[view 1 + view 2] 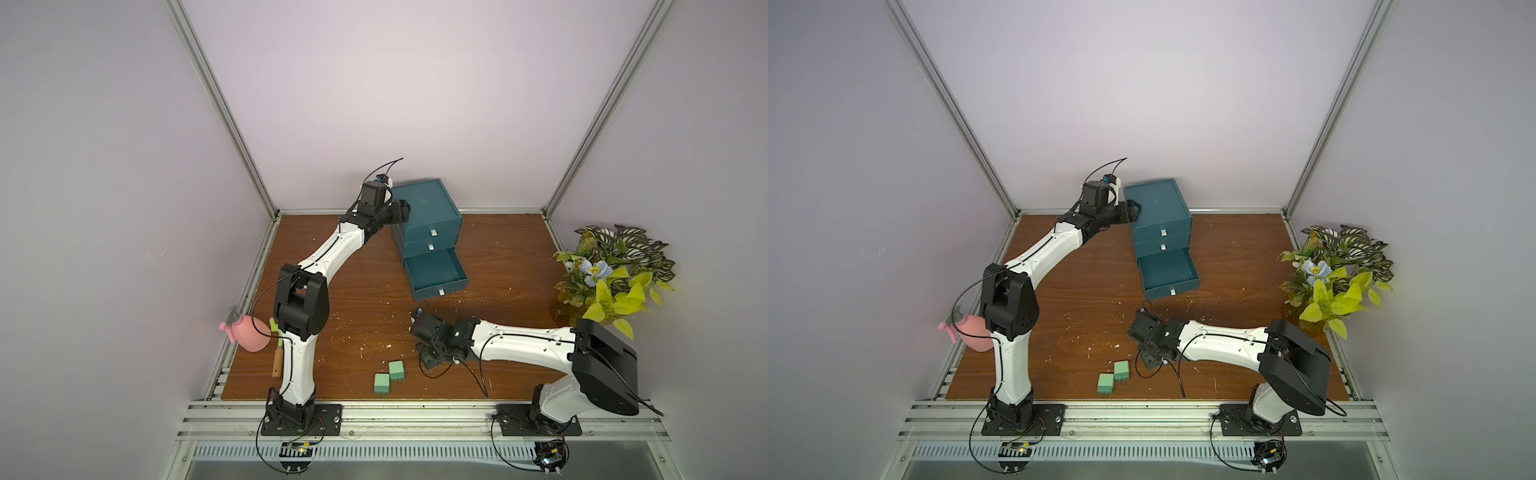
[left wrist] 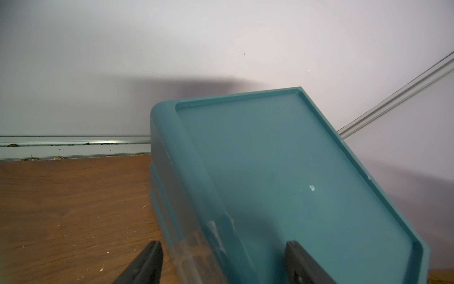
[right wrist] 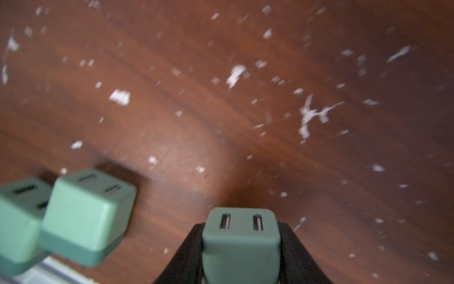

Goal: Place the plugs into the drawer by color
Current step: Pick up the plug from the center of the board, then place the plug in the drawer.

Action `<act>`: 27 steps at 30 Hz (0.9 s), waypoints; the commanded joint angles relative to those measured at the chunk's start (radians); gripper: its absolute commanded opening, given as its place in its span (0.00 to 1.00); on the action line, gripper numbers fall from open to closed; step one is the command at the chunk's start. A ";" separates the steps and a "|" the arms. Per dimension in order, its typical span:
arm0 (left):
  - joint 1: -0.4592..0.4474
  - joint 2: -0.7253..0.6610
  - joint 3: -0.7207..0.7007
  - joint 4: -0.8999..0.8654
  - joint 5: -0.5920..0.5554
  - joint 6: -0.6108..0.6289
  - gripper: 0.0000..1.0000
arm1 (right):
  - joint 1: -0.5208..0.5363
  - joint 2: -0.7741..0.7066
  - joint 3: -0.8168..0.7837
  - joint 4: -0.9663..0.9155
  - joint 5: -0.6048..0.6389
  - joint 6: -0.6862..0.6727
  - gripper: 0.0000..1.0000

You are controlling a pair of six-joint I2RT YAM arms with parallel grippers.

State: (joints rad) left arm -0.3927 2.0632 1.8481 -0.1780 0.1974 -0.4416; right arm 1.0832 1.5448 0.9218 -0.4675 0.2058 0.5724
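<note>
So you're on the last color, by the look of it: your right gripper (image 3: pixel 240 225) is clamped on one mint green plug (image 3: pixel 240 248) near the middle of the surface (image 1: pixel 353 291). Two loose mint plugs (image 1: pixel 396 370) lie touching at 6 o'clock, and the bottom drawer (image 1: pixel 434 270) stands open and empty toward 12. No blue or beige plugs show; they are probably stowed already. Your left gripper (image 2: pixel 223 243) straddles the top edge of the cabinet (image 1: pixel 424 203); whether it squeezes, I cannot tell.
</note>
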 commanded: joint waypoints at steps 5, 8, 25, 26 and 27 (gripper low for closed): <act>-0.020 0.005 -0.026 -0.083 0.001 0.028 0.74 | -0.198 -0.009 0.157 0.186 0.201 -0.145 0.35; -0.012 0.011 -0.020 -0.086 0.003 0.026 0.74 | -0.236 0.020 0.189 0.287 0.242 -0.183 0.35; -0.008 0.022 -0.014 -0.087 0.004 0.023 0.74 | -0.288 0.147 0.199 0.527 0.248 -0.157 0.35; -0.008 0.023 -0.014 -0.087 0.006 0.021 0.74 | -0.289 0.149 0.193 0.538 0.248 -0.155 0.35; -0.008 0.025 -0.014 -0.086 0.008 0.020 0.74 | -0.289 0.150 0.189 0.546 0.246 -0.155 0.35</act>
State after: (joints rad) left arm -0.3923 2.0632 1.8481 -0.1780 0.1970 -0.4408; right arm 0.7971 1.7206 1.1236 0.0032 0.4397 0.4015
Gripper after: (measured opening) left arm 0.742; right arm 0.467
